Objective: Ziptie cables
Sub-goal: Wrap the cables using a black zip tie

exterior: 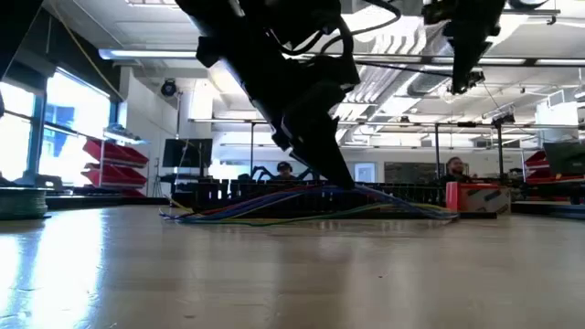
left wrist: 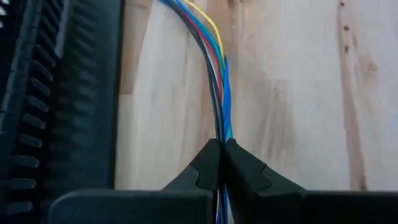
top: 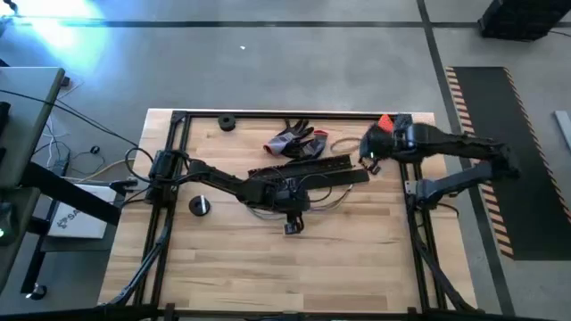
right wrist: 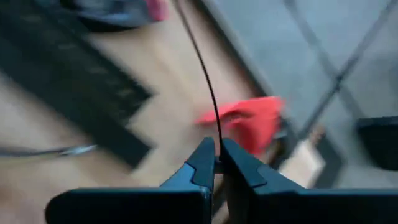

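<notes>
At the middle of the pale wooden table (top: 232,259), one bundle of thin multicoloured cables (left wrist: 216,81) lay beside two black slotted strips (top: 308,169), clamped in the left gripper (left wrist: 221,155). The right gripper (right wrist: 217,163) pinched one thin black zip tie (right wrist: 202,68) near the far edge.

Cables (left wrist: 217,93) cut off at frame edge beyond left claw (left wrist: 222,163).
</notes>
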Motion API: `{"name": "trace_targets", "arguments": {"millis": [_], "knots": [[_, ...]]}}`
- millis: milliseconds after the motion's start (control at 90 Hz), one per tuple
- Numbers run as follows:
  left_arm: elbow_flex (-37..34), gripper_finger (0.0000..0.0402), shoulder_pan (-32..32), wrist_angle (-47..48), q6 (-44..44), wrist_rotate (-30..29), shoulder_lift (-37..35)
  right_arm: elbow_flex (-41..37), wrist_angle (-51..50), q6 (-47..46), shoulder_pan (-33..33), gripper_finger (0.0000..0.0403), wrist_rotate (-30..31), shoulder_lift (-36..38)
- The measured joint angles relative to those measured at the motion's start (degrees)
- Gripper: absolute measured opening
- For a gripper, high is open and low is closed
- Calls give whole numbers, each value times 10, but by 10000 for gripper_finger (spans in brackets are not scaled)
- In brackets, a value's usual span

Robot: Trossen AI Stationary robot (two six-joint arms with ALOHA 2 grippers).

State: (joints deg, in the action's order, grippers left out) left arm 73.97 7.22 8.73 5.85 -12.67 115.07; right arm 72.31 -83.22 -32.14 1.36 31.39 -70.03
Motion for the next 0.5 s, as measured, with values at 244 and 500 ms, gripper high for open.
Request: {"name": "trace_targets", "arguments": {"millis": [244, 500], "knots": [[0, 0, -1, 2, 0, -1, 0, 0, -32, -231, -183, 0, -82, -57], [0, 0, -1, 1, 0, -1, 0, 0, -40, -360, -314, 0, -226, -171]]}}
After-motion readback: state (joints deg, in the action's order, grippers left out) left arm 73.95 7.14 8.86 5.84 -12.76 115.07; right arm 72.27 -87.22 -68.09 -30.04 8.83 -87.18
